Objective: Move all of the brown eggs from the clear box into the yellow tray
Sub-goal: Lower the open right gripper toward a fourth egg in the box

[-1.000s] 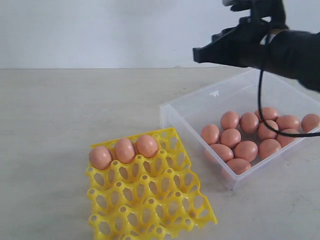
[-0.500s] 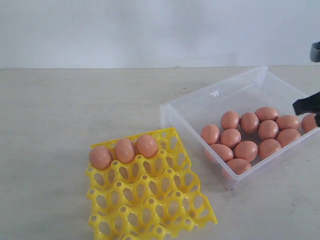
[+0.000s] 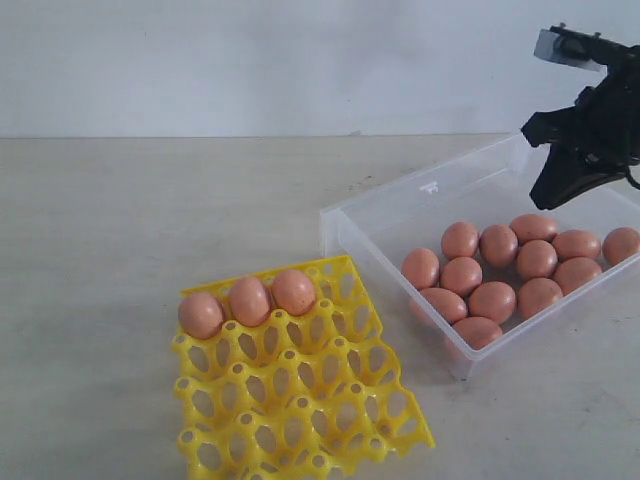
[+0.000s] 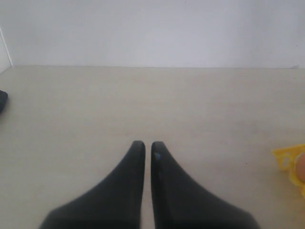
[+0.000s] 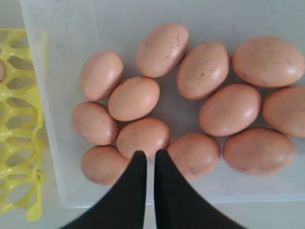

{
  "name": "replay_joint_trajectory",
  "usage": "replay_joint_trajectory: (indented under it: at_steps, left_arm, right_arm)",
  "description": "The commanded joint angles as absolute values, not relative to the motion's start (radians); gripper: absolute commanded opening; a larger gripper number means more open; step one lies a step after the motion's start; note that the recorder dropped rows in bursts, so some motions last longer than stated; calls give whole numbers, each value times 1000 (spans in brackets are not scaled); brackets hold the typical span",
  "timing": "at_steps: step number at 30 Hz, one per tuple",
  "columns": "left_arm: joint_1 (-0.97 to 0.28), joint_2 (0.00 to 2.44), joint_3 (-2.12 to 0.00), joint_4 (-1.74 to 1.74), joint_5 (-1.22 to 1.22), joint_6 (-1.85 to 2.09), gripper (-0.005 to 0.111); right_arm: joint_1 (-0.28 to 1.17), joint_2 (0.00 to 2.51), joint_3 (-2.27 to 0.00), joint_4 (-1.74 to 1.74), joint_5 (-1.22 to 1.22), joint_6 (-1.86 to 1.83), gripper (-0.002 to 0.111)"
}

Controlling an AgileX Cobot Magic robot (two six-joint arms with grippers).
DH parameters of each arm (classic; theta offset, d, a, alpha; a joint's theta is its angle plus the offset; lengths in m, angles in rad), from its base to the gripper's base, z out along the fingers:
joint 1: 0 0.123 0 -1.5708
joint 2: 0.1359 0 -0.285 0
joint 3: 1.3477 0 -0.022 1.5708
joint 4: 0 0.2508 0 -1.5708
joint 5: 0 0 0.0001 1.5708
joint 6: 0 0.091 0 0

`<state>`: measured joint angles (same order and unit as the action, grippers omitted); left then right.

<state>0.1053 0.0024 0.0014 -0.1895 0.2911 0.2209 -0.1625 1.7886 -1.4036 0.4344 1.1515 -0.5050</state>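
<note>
Three brown eggs (image 3: 249, 300) sit in the far row of the yellow tray (image 3: 300, 400). Several more brown eggs (image 3: 497, 300) lie clustered in the clear box (image 3: 380, 215) to its right. My right gripper (image 3: 547, 200) hangs shut above the box's far right part, fingers pointing down, holding nothing. In the right wrist view its tips (image 5: 149, 155) hover over the eggs (image 5: 143, 136) near the box's wall, with the tray (image 5: 19, 119) beside the box. My left gripper (image 4: 147, 145) is shut and empty over bare table, apart from a tray corner (image 4: 288, 160).
The pale table (image 3: 150, 220) runs back to a white wall (image 3: 250, 60). A small dark object (image 4: 2, 100) shows at the edge of the left wrist view. The left arm does not show in the exterior view.
The right arm swung from above the box's far left side out to the right edge of view, then came back above the box's far right part. No egg has moved.
</note>
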Motion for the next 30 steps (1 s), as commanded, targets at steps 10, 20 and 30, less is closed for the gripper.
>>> replay_joint_trajectory:
  at_steps: [10,20,30]
  left_arm:
    - [108,0,0,-194,284,228,4]
    - [108,0,0,-194,284,228,4]
    - [108,0,0,-194,284,228,4]
  right_arm:
    - [-127,1871,-1418,380,1018,-580,51]
    - [-127,1931,-1418,303,879,-760,54]
    - [-129,1931,-1418,301,736,-987,54]
